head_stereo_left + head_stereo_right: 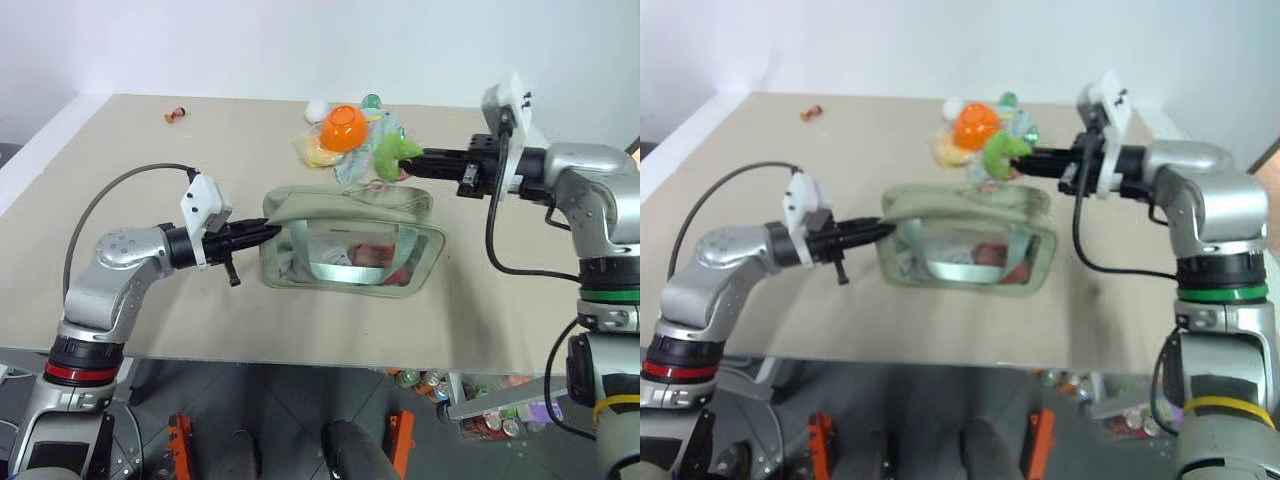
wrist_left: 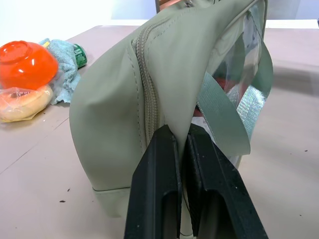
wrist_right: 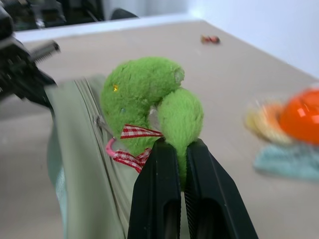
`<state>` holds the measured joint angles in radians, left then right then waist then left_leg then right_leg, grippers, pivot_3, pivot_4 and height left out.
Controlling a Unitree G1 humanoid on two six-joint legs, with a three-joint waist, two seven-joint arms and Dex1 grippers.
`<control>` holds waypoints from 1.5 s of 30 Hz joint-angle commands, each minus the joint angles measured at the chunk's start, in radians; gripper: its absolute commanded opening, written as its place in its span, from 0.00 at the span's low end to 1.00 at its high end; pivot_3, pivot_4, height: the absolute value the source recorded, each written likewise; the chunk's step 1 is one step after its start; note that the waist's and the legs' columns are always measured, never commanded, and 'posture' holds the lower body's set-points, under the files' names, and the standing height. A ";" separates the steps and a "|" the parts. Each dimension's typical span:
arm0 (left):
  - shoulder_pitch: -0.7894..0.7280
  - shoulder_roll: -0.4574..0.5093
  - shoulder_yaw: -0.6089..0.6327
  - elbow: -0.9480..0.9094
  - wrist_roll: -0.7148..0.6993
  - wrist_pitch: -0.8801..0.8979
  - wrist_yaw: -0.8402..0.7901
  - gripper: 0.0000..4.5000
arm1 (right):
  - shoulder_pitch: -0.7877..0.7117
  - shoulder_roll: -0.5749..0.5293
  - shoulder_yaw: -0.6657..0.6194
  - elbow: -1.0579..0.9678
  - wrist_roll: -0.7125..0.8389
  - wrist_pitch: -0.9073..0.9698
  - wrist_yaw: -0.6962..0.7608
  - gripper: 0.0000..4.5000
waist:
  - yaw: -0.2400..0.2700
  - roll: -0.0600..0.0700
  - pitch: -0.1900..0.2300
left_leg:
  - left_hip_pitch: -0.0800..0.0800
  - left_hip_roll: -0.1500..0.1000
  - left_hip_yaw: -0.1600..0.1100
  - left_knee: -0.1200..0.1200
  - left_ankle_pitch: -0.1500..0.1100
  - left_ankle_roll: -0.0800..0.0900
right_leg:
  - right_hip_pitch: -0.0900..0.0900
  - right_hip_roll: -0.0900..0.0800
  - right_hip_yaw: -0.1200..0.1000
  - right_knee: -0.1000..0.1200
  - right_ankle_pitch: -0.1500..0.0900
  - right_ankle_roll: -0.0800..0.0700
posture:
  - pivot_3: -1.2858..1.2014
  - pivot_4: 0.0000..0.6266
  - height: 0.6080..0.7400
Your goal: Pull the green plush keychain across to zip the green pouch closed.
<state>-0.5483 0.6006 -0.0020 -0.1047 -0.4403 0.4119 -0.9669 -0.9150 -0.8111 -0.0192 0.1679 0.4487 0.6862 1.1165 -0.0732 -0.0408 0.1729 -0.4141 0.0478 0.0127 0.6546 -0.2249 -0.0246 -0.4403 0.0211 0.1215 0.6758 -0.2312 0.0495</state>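
Bright, even overhead light, soft shadows under the green pouch [image 1: 350, 240]; the right wrist view blurs the orange bowl [image 3: 301, 115], and the head views look slightly hazy

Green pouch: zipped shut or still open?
Mostly zipped: in the left wrist view the green pouch shows closed teeth; the far end is unclear.

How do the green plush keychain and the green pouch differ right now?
Size: the green plush keychain is a small charm; the green pouch is the largest item on the table.
Look: the keychain is bright lime fuzz with a red checked ribbon; the pouch is pale sage fabric with clear window sides.
Grip: the right end effector pinches the keychain; the left end effector pinches the pouch's end.
Shared: both green, both held, joined at the zipper.
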 commanded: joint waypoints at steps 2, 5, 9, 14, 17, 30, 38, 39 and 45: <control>-0.007 0.017 0.004 0.011 0.016 -0.004 0.000 0.00 | 0.078 -0.080 -0.088 -0.048 -0.018 -0.053 -0.018 0.00 | 0.000 0.000 0.000 | 0.000 0.000 0.000 0.000 0.000 0.000 | 0.000 0.000 0.000 0.000 -0.002 0.003 | 0.52 0.24 1.00; -0.006 0.020 0.005 0.010 0.017 -0.004 -0.001 0.00 | 0.142 -0.127 -0.130 -0.040 -0.045 -0.095 -0.055 0.00 | 0.000 0.000 0.000 | 0.001 0.000 0.001 0.000 0.000 0.000 | 0.001 0.000 0.001 0.000 -0.002 0.003 | 0.52 0.24 1.00; -0.004 0.027 0.003 0.010 0.021 -0.003 -0.006 0.00 | 0.170 -0.176 -0.189 -0.003 -0.064 -0.131 -0.092 0.00 | -0.002 0.001 0.001 | 0.003 0.000 0.002 0.000 0.000 0.000 | 0.002 0.000 0.002 0.000 -0.002 0.003 | 0.52 0.24 1.00; -0.013 0.030 0.001 0.020 0.025 -0.006 -0.012 0.00 | 0.232 -0.246 -0.262 0.043 -0.093 -0.180 -0.131 0.00 | -0.001 0.001 0.001 | 0.005 0.000 0.002 0.000 0.000 0.000 | 0.004 0.000 0.002 0.000 -0.002 0.003 | 0.52 0.24 1.00; -0.018 0.031 -0.001 0.025 0.029 -0.010 -0.015 0.00 | 0.270 -0.271 -0.281 0.055 -0.102 -0.201 -0.150 0.00 | -0.001 0.002 0.001 | 0.006 -0.001 0.003 0.000 0.000 0.000 | 0.004 0.000 0.003 0.000 -0.002 0.003 | 0.52 0.24 1.00; -0.043 0.017 -0.009 0.015 0.024 -0.011 -0.001 0.00 | 0.617 -0.100 -0.253 -0.330 -0.079 -0.100 -0.334 0.00 | 0.000 0.003 0.001 | 0.007 -0.002 0.002 0.000 0.000 0.000 | 0.006 -0.002 0.003 0.000 -0.003 0.006 | 0.52 0.24 1.00; -0.047 0.012 -0.008 0.014 0.024 -0.013 0.001 0.00 | 0.637 -0.021 -0.193 -0.303 -0.144 -0.154 -0.409 0.00 | -0.001 0.003 0.001 | 0.008 -0.003 0.003 0.001 0.002 -0.002 | 0.007 -0.002 0.004 0.000 -0.002 0.005 | 0.52 0.24 1.00; -0.046 0.011 -0.008 0.013 0.024 -0.012 0.003 0.00 | 0.640 -0.023 -0.187 -0.293 -0.157 -0.170 -0.410 0.00 | -0.001 0.003 0.001 | 0.008 -0.003 0.003 0.001 0.002 -0.002 | 0.007 -0.002 0.004 0.000 -0.002 0.005 | 0.52 0.24 1.00; -0.032 0.013 -0.007 0.000 0.022 -0.009 0.014 0.00 | 0.674 -0.044 -0.183 -0.257 -0.203 -0.209 -0.402 0.00 | -0.001 0.003 0.001 | 0.008 -0.002 0.002 0.000 0.002 -0.002 | 0.007 -0.002 0.003 0.000 -0.002 0.005 | 0.52 0.24 1.00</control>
<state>-0.5737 0.6067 -0.0298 -0.0874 -0.4210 0.4010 -0.9659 -0.2462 -0.8341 -0.1940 -0.0925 0.2654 0.4894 0.7146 -0.0740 -0.0382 0.1743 -0.4066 0.0454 0.0148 0.6544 -0.2225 -0.0270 -0.4337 0.0194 0.1248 0.6760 -0.2330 0.0548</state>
